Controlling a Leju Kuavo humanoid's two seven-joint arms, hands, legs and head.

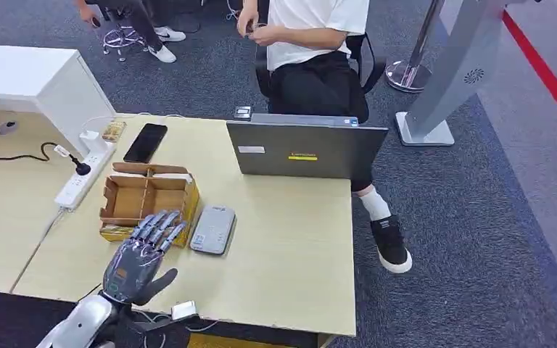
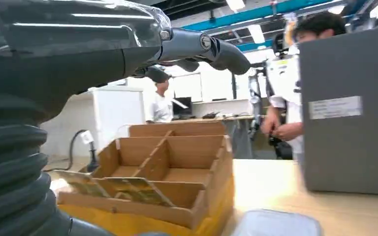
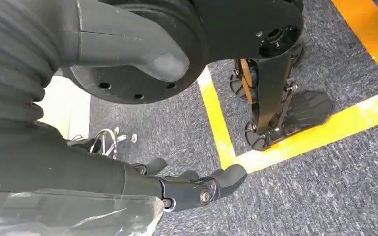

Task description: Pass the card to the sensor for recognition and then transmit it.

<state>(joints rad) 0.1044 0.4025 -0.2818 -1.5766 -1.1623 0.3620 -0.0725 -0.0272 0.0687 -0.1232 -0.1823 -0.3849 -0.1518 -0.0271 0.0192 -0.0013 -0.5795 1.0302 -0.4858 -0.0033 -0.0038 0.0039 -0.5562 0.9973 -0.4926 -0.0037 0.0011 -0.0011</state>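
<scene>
**One hand over the card box, the other hanging idle**

One cardboard box with dividers sits at the counter's nine-o'clock side in the head view, a flat grey sensor just off it at its three o'clock, so a card lifted out has a short trip, I judge. The left hand hovers at the box's six-o'clock edge, palm down, fingers spread and holding nothing. An open laptop stands at twelve o'clock, a person seated behind it.

Left wrist view: fingers stretch level above the box's compartments; cards lie in the nearest one, none lifted yet. The sensor's corner lies beside the box.

Right wrist view: the right hand hangs over grey carpet, fingers loosely curled, apart, empty, probably just parked.
</scene>
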